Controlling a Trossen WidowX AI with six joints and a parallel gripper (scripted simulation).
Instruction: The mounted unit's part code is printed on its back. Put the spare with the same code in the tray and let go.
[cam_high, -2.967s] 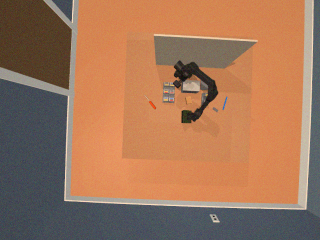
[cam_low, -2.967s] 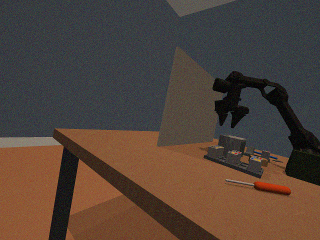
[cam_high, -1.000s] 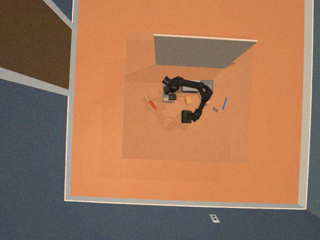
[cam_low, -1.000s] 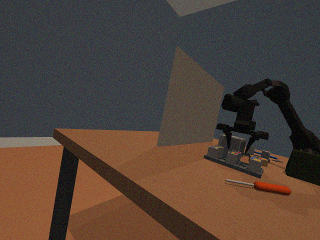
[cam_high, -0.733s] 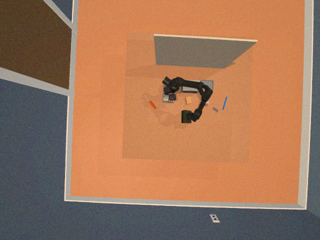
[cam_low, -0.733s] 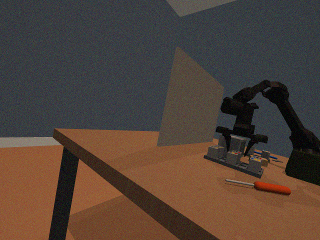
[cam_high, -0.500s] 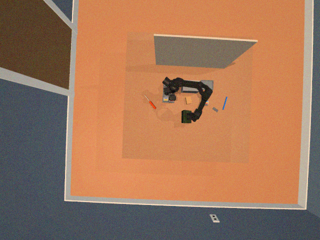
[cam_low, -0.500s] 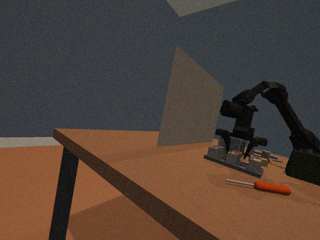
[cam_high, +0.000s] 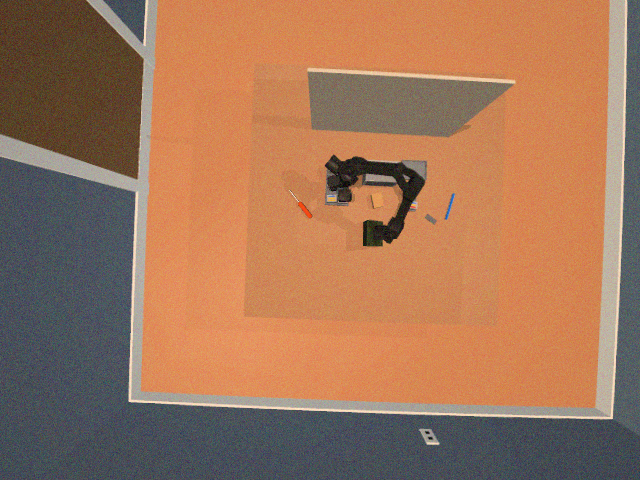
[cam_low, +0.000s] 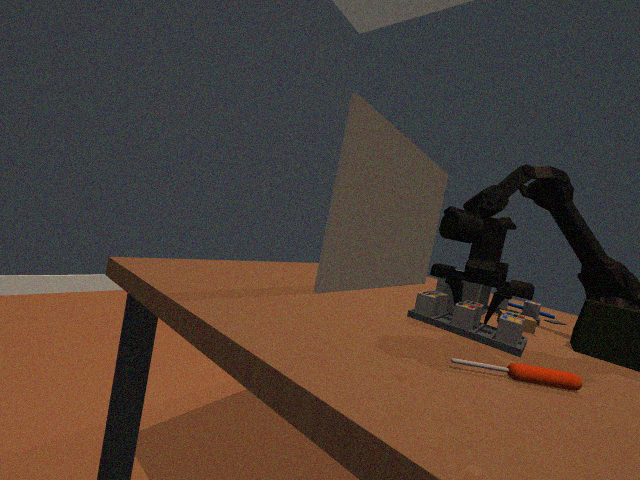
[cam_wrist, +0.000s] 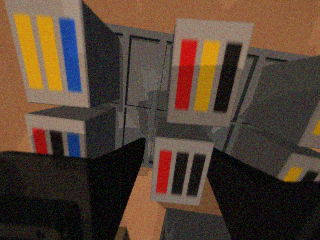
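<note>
The arm rises from its dark base (cam_low: 607, 330), bends sharply at the elbow and drops its wrist straight down over the grey rack (cam_low: 467, 330) of spare blocks on the table (cam_low: 310, 341). The gripper (cam_wrist: 172, 175) points downward, its two dark fingers spread to either side of the red-black-black spare (cam_wrist: 179, 170), with gaps visible on both sides, so it grips nothing. That spare stands upright in the rack's near row, middle slot, striped face up, its stripes running along the block's longer side, toward and away from the camera. Behind it stands the red-yellow-black spare (cam_wrist: 209, 70); to the left, the yellow-yellow-blue spare (cam_wrist: 47, 52). An orange-handled screwdriver (cam_low: 522, 373) lies near the rack.
</note>
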